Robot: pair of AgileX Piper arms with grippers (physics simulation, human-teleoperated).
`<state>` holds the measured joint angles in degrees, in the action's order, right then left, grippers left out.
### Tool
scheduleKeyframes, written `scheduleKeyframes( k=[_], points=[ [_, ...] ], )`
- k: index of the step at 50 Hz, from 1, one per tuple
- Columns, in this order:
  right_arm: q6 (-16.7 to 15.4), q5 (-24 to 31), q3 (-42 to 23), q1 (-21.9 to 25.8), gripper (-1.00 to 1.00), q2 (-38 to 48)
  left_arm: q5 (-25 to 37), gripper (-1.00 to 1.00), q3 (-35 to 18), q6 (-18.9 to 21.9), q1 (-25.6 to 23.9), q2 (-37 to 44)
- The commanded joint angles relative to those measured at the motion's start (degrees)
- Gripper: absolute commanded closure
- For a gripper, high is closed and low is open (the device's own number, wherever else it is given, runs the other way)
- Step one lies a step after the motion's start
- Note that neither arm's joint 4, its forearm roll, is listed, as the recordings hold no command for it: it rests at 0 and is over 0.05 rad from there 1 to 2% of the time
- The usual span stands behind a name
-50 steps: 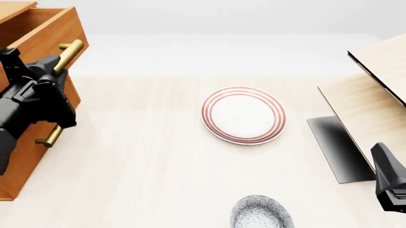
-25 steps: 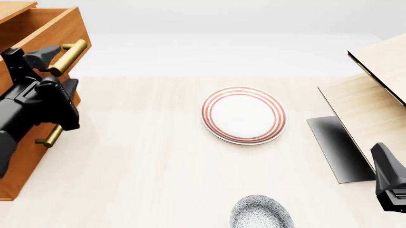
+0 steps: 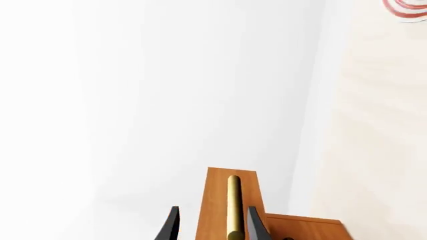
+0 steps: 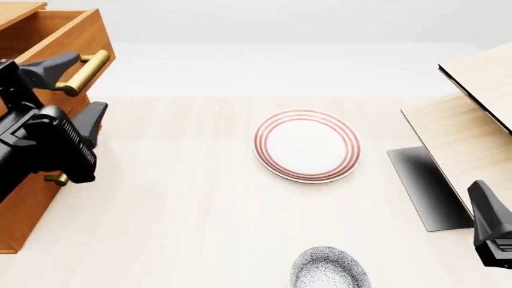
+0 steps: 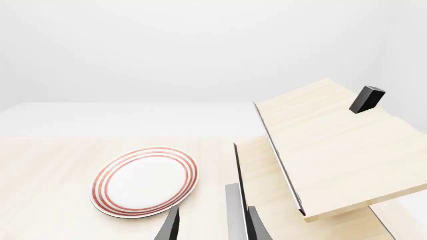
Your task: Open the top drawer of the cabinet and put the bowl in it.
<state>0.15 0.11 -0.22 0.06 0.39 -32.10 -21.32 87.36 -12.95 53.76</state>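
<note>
left gripper (image 4: 76, 90) now off the brass handle (image 4: 86, 72), fingers spread; top drawer (image 4: 48, 36) pulled out. right gripper (image 5: 210, 227) parted, empty. bowl (image 4: 330, 270) at near table edge: likely light, rigid, slick; take by rim.

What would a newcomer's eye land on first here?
Probably the plate with red rings in the middle of the table. Next, the cabinet at far left with its top drawer pulled out, the open left hand beside the brass handle. The speckled bowl sits at the near edge.
</note>
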Motion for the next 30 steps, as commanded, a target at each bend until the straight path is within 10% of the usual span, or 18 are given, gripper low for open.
scheduleKeyframes(
  k=[1,2,3,30],
  points=[
    [-0.04,-0.04,0.03,-0.02,-1.00,-0.05,2.51,-1.00,-0.23,-0.98,-2.08,-2.46],
    [-0.05,-0.04,0.03,-0.02,-1.00,-0.05,2.51,-1.00,-0.23,-0.98,-2.08,-2.46],
    [-0.05,-0.04,0.03,-0.03,-1.00,-0.05,19.11,-1.00,-9.42,-14.13,0.05,-8.82],
    [-0.05,-0.04,0.03,-0.03,-1.00,-0.05,60.43,-1.00,-49.28,-54.96,-1.80,5.76]
  ],
)
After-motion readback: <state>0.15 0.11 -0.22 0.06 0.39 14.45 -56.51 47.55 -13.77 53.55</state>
